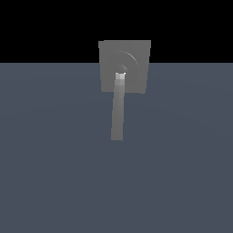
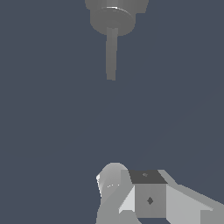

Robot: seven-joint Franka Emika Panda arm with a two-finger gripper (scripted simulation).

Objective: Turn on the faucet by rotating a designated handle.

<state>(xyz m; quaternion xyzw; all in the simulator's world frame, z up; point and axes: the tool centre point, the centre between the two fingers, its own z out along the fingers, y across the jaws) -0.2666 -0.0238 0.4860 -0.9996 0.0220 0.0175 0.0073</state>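
Observation:
The faucet [image 1: 133, 51] is a small matte grey squarish block with a raised ring on its face, standing at the far middle of the exterior view. The handle [image 1: 118, 109] is a long thin grey bar, paler at its hub, running from the ring's centre toward the camera. Both also show in the wrist view: the faucet [image 2: 114, 17] and the handle [image 2: 111, 54]. Pale grey and white parts of my gripper [image 2: 131, 190] show at the edge of the wrist view, well apart from the handle's free end. I cannot tell how its jaws stand. The arm does not show in the exterior view.
A flat blue-grey floor [image 1: 54, 173] spreads around the faucet on all sides. A black background lies behind it.

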